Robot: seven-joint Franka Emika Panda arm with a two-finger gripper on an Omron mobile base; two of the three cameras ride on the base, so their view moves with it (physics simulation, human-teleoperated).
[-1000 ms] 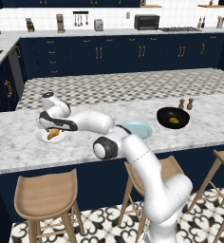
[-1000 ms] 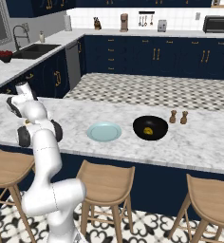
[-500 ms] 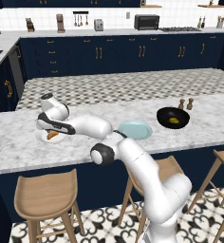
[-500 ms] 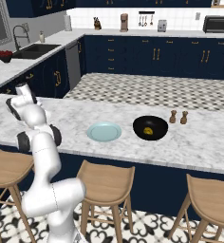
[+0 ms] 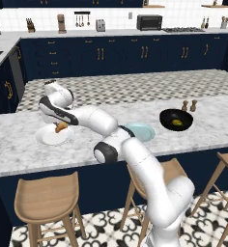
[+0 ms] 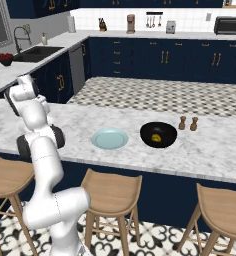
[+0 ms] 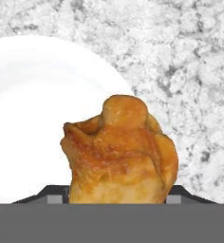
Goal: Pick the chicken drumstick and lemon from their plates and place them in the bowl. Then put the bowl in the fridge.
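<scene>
Drumstick (image 7: pixel 119 152) is sitting between the dark fingertips (image 7: pixel 52 196) of the gripper (image 5: pixel 59 126), which are pressing in on it from both sides, so the pincer is clamped on the chicken drumstick. In the hand view the meat is standing above the white plate (image 7: pixel 33 109), with marble counter (image 7: pixel 190 71) showing past the plate's rim. In the left base view the arm is reaching across to the left end of the counter, the golden piece showing at the hand just over the white plate (image 5: pixel 47 137). The pale blue plate (image 6: pixel 110 139) is lying bare near mid-counter, and just beside it the black bowl (image 6: pixel 158 134) is holding the lemon (image 6: pixel 156 137). Two small brown shakers (image 6: pixel 188 123) are standing beyond the bowl.
</scene>
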